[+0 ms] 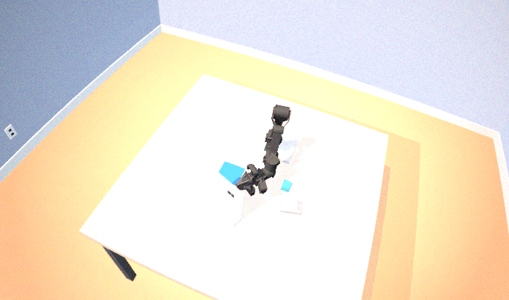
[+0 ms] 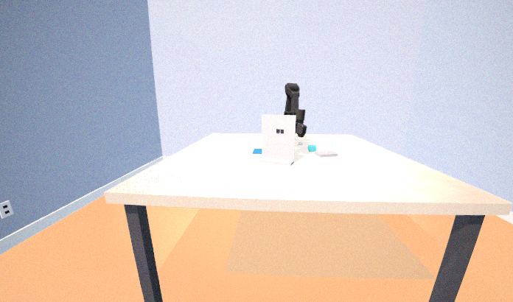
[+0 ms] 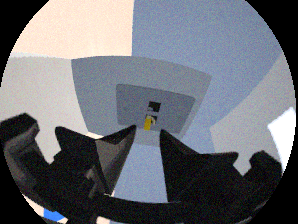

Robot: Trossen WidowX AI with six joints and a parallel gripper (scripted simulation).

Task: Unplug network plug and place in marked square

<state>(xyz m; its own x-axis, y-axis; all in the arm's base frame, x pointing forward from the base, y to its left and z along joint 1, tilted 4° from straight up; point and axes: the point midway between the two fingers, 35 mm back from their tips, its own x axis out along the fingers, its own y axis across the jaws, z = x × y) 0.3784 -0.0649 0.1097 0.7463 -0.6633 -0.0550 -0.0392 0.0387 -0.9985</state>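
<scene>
The upright panel point(image 1: 235, 203) point(image 2: 278, 144) point(image 3: 95, 80) stands on the table point(image 1: 167, 208) point(image 2: 288, 183). In the wrist view its inset plate point(image 3: 130, 102) has a dark empty opening and, just below it, the plug's yellow tab point(image 3: 147, 123). The plug seems to sit in the lower opening; its body is mostly hidden. My gripper point(image 3: 148, 130) point(image 1: 238, 184) is partly open with nothing between its fingers. Its fingertips are just in front of the tab; contact cannot be told. A blue patch point(image 1: 230, 171) point(image 2: 257, 151) point(image 3: 52, 215), apparently the marked square, lies on the table on the gripper's side of the panel.
A cyan block point(image 1: 286, 185) point(image 2: 312, 148) and a flat pale box point(image 1: 292, 206) point(image 2: 326, 154) lie on the table to the right of the panel. My black arm point(image 1: 273, 145) point(image 2: 292, 98) reaches over the table from the back. The panel hides the fingertips in the exterior view.
</scene>
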